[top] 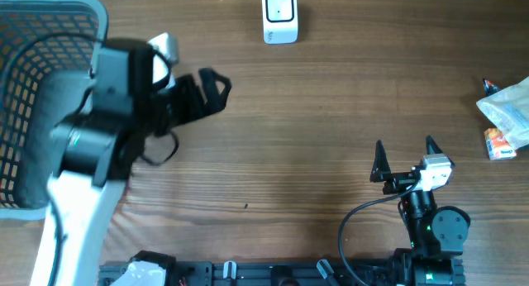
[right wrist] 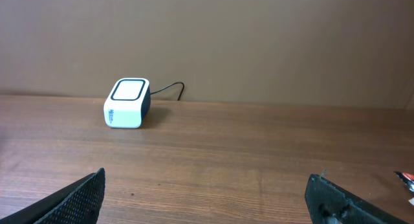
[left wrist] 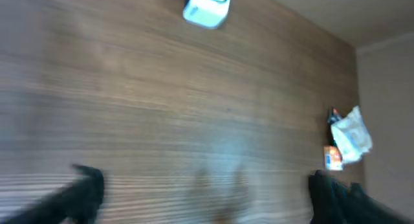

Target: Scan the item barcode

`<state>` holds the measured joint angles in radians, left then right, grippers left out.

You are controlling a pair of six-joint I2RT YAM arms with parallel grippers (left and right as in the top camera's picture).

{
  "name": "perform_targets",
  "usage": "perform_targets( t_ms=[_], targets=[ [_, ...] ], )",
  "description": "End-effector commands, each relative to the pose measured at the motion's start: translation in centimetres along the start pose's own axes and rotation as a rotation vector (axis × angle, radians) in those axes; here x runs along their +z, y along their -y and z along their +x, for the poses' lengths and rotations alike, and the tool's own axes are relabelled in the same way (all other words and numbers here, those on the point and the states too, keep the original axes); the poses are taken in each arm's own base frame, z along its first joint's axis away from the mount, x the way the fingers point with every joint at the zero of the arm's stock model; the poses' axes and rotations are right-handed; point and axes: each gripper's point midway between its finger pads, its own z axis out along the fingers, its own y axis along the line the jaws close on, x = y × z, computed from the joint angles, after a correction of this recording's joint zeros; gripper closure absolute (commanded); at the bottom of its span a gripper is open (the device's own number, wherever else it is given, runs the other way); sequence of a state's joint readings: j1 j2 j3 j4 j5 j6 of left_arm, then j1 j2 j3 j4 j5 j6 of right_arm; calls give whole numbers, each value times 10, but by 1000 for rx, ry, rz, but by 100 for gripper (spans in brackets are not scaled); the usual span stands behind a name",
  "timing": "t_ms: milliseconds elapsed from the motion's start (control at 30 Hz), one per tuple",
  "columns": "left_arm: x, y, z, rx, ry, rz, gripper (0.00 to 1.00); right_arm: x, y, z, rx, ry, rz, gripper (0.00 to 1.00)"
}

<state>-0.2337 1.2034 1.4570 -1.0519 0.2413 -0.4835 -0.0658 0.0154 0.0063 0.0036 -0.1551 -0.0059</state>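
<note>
Hanging above the wooden counter (top: pixel 314 112), the left fingers (left wrist: pixel 204 180) are released and spread wide, with only wood grain showing between them. The left wrist view is blurred, but both dark fingertips sit at its lower corners, well apart from each other. The white scanner (top: pixel 279 16) stands far ahead of these fingers, midway between the two fingertips. A crinkled clear packet (left wrist: pixel 351 138) lies well ahead of the right fingertip, at the counter's edge. A small orange pack (left wrist: pixel 333 157) lies just beside the packet, on the side nearer the fingers. None of these things touches the left fingers. A blue mesh basket (top: pixel 33 38) sits off to their left, partly covered by the left arm in the overhead view.

The right fingers (top: pixel 405 154) are likewise released, wide apart and holding nothing, low over the counter. Seen from their own wrist, the scanner stands upright well ahead, toward the left fingertip's side, its face turned upward. A dark cable (right wrist: pixel 169 89) runs off behind the scanner. Seen from above, the packet and the orange pack lie out beyond the right fingertip, off to that side and well apart from it. What shows at the lower right edge of the right wrist view is too small to tell.
</note>
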Motion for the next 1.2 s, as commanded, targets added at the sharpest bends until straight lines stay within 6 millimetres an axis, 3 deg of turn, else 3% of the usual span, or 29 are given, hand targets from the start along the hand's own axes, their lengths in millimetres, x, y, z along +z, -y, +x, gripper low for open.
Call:
perform_targets(
  t_ms=[0,100,167,300,533,767,1167],
  targets=[
    [-49,-16,-4,54,151,-91,0,-1,1,-3,-19,15,10,0],
    [-64,-28,10,61,198,-108,0,-1,1,-3,-19,15,10,0],
    [-62,-34,21,149,271,-68,0,-1,1,-3,-19,15,10,0],
    [-43,-40,31,307,490,54,0,-1,1,-3,-19,15,10,0],
    [-4,-101,55,306,807,90,0,-1,1,-3,-19,15,10,0],
    [3,-132,65,296,915,60,0,-1,1,-3,-19,15,10,0],
    [-10,-129,56,317,1041,87,0,-1,1,-3,-19,15,10,0]
  ],
)
